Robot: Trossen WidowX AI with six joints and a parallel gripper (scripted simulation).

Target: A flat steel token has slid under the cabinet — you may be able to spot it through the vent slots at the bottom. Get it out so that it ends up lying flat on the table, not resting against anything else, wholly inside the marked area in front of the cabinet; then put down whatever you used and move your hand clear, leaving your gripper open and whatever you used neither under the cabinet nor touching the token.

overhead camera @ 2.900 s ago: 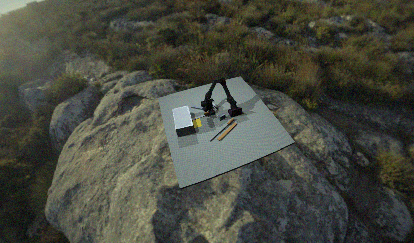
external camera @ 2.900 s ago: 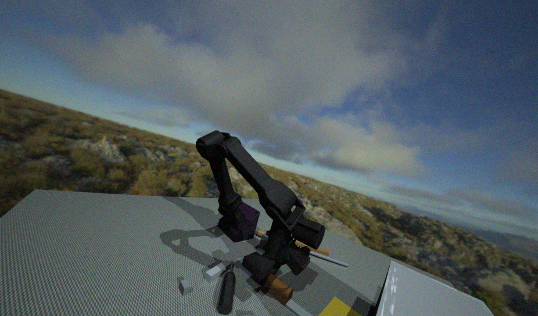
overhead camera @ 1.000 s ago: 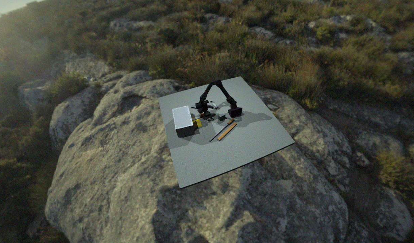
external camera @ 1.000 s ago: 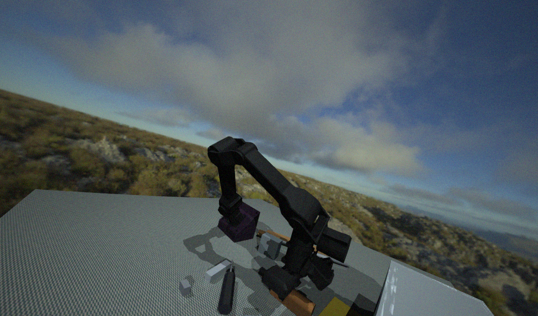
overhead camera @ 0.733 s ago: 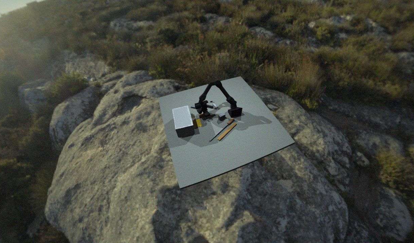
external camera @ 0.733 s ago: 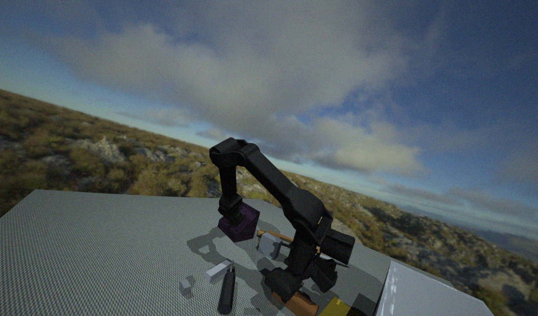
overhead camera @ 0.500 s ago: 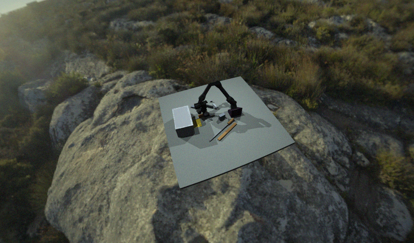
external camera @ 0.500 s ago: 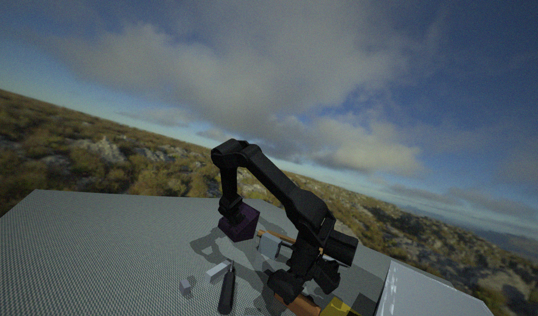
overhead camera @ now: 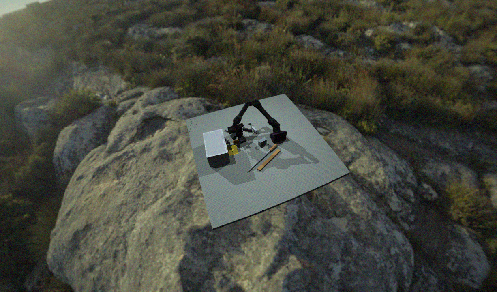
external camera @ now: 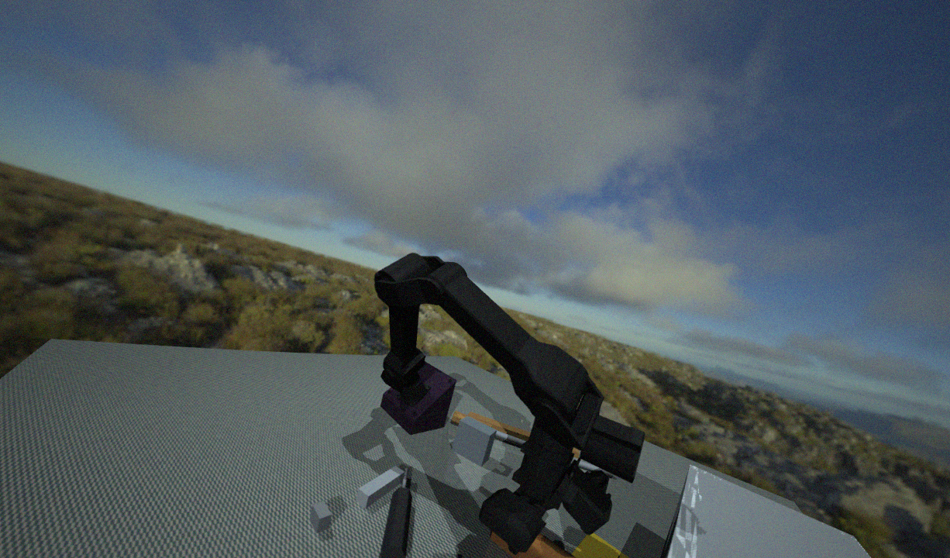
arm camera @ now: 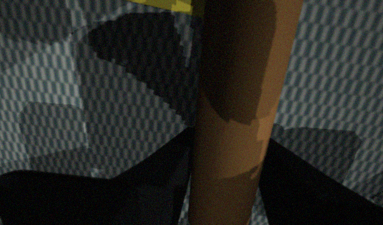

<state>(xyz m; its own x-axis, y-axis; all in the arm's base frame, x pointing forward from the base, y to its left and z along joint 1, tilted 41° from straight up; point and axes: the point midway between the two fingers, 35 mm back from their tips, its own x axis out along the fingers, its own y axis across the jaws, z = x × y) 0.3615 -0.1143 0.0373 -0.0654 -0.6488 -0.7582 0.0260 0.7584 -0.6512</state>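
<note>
My gripper (overhead camera: 238, 140) (external camera: 542, 539) (arm camera: 224, 139) is shut on the orange-brown handle (arm camera: 235, 150) of a tool, low over the table beside the cabinet. The handle points toward the yellow marked area (overhead camera: 234, 150) (external camera: 597, 547) (arm camera: 160, 3); the tool's far end is hidden or out of view. The cabinet (overhead camera: 215, 142) (external camera: 762, 517) has a pale top and dark sides, and stands right by the marked area. The steel token cannot be made out in any view, and the vent slots are not visible.
A rod with an orange handle (overhead camera: 273, 147) and a flat wooden strip (overhead camera: 268, 159) lie side by side. A grey block (overhead camera: 262, 142) (external camera: 473, 440) stands near the purple arm base (overhead camera: 278, 136) (external camera: 422, 402). A dark-handled tool (external camera: 397, 520), a pale bar (external camera: 379, 487) and a small cube (external camera: 321, 517) lie on the arm's other side.
</note>
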